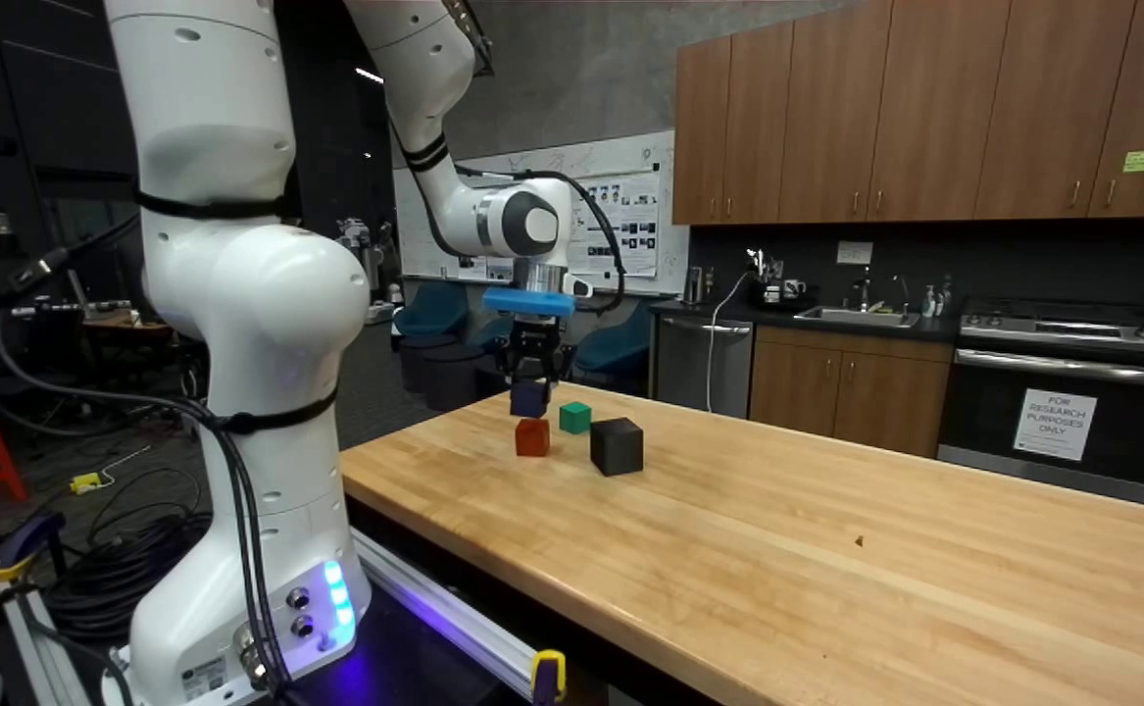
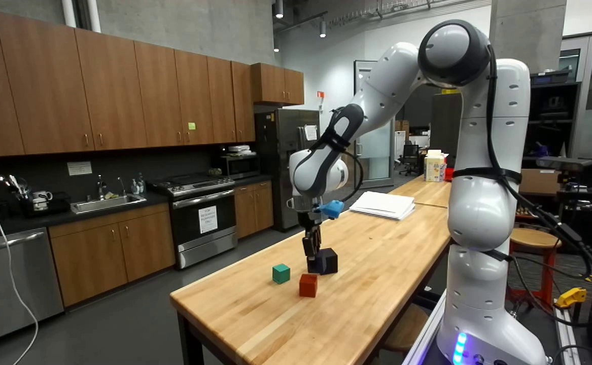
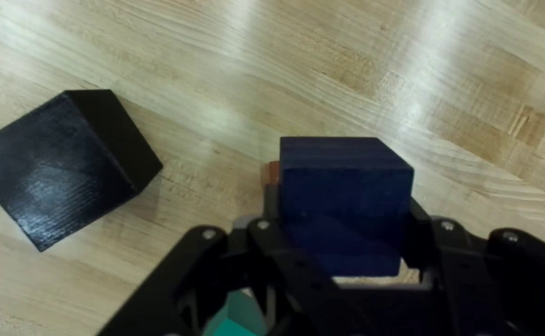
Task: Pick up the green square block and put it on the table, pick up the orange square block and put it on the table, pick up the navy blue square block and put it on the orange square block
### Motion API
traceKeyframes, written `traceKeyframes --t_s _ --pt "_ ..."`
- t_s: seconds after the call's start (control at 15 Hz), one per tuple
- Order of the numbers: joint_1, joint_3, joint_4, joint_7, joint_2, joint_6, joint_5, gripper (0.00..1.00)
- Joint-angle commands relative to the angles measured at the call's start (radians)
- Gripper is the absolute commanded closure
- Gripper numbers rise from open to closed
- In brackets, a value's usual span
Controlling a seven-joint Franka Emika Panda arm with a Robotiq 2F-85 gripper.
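Fingers (image 3: 272,204) of the gripper (image 3: 346,217) clamp the navy blue block (image 3: 344,191) in the air. Just below, mostly hidden in the wrist view, sits the orange block (image 1: 532,438); near it the green block (image 1: 574,419) and a black cube (image 1: 618,448) stand apart on the table (image 1: 787,569).

End effector (image 1: 531,380) points down, gripping navy blk (image 1: 529,400), which shows directly over orange blk (image 1: 532,438); can't tell if they touch. Orange blk sits on table (image 1: 748,559), w/ green blk (image 1: 575,418) just beside it & a bit farther back, black cube (image 1: 617,447) nearer front, both also on table. Bkgd: wood cabinets (image 1: 831,118), stove (image 1: 978,392) w/ paper sign (image 1: 1055,424).
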Motion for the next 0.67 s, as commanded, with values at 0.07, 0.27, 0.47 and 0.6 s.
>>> traceKeyframes --t_s 0.07,0.27,0.47,0.6 --pt "0.017 0.016 -0.048 -0.023 -0.018 0.108 -0.025 0.69" --pt "0.021 0.022 -0.060 -0.018 -0.010 0.186 -0.053 0.69" --pt "0.020 0.022 -0.070 -0.021 -0.005 0.225 -0.079 0.69" --pt "0.021 0.023 -0.078 -0.025 0.000 0.242 -0.084 0.69"
